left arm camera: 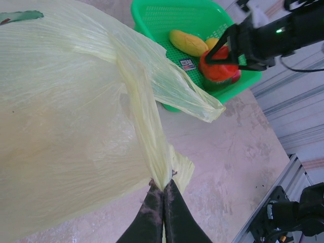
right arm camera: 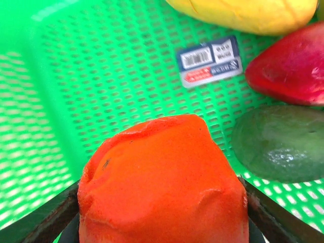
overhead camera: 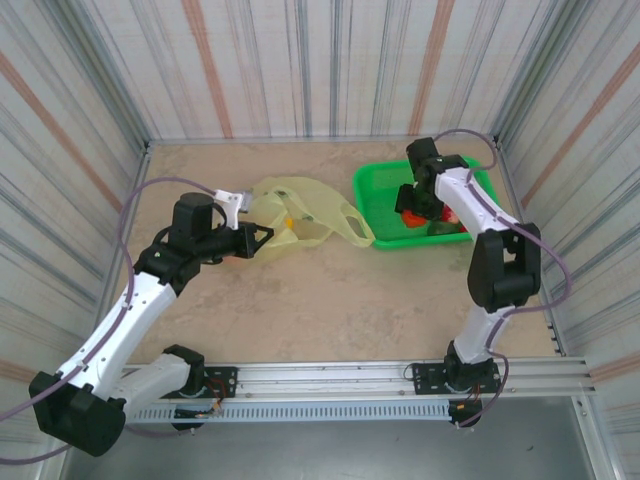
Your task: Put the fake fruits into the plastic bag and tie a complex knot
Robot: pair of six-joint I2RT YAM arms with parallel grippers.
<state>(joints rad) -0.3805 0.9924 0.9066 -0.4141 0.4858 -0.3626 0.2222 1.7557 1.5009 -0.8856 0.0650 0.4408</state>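
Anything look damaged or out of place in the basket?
The orange-red fruit held in the right gripper looks dented: its top is creased and uneven, not smooth. A barcode label lies on the floor of the green basket. Nothing looks spilled.

The beige marbled table (overhead camera: 330,300) is carrying two things. The pale yellow plastic bag (overhead camera: 300,215) is lying crumpled near the far edge, left of centre, and a bright green mesh basket (overhead camera: 378,195) is sitting just beside it, toward the far right corner.
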